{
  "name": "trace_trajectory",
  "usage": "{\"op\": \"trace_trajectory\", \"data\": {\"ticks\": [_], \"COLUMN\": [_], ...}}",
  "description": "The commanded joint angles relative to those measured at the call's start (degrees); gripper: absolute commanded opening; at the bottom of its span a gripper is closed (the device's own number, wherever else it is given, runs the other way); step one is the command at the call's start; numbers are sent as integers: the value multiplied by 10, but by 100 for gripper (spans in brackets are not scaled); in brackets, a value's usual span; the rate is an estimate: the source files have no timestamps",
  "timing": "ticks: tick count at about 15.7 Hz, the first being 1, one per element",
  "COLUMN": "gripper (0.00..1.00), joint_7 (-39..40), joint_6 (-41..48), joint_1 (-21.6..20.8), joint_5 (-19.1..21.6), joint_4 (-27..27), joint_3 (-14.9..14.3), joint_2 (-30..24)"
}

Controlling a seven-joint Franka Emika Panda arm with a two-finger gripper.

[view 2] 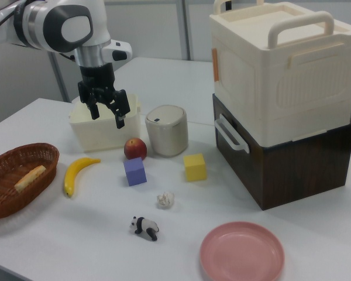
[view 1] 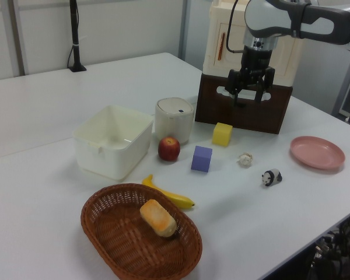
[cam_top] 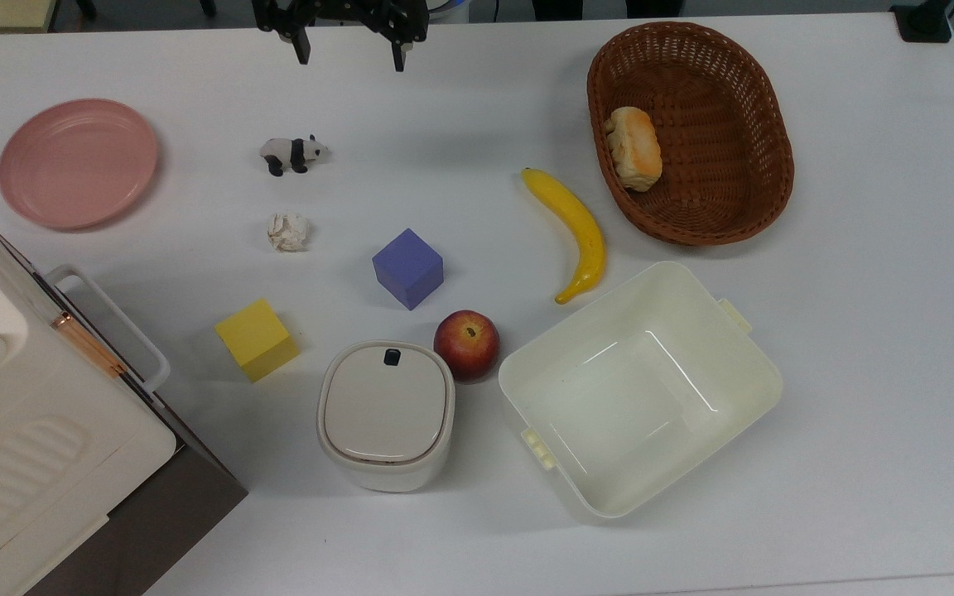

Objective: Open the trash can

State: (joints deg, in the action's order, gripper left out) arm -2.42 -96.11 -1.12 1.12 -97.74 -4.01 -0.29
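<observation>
- Nearest the top view's bottom edge, one trash can [cam_top: 386,414] stands upright on the white table [cam_top: 858,331], its beige lid down and one black button [cam_top: 392,357] at the lid's far edge.
- Just beside it to the top view's right sit one red apple [cam_top: 466,344] and one cream tub [cam_top: 641,389], the tub holding nothing.
- To the top view's left are one yellow cube [cam_top: 257,338] and one stack of two boxes [cam_top: 38,414], cream over dark brown.
- Farther back: one purple cube [cam_top: 407,267], one banana [cam_top: 576,232], one crumpled paper ball [cam_top: 288,232].
- Beyond those: one toy panda [cam_top: 293,153], one pink plate [cam_top: 78,162], one wicker basket [cam_top: 742,99] with one bread roll [cam_top: 633,147] inside.
- Farthest, the single gripper [cam_top: 351,51] hangs above the table with its fingers spread apart, grasping nothing, well apart from the trash can.
</observation>
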Motion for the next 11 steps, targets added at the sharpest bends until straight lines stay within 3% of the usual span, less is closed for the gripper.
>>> {"op": "trace_trajectory", "data": {"ticks": [1,11], "gripper": [100,100], "joint_7": [13,7], "joint_6": [12,13], "joint_1": [-6,1], "joint_5": [2,2], "joint_4": [5,-6], "joint_3": [-2,10], "joint_2": [-8,-9]}}
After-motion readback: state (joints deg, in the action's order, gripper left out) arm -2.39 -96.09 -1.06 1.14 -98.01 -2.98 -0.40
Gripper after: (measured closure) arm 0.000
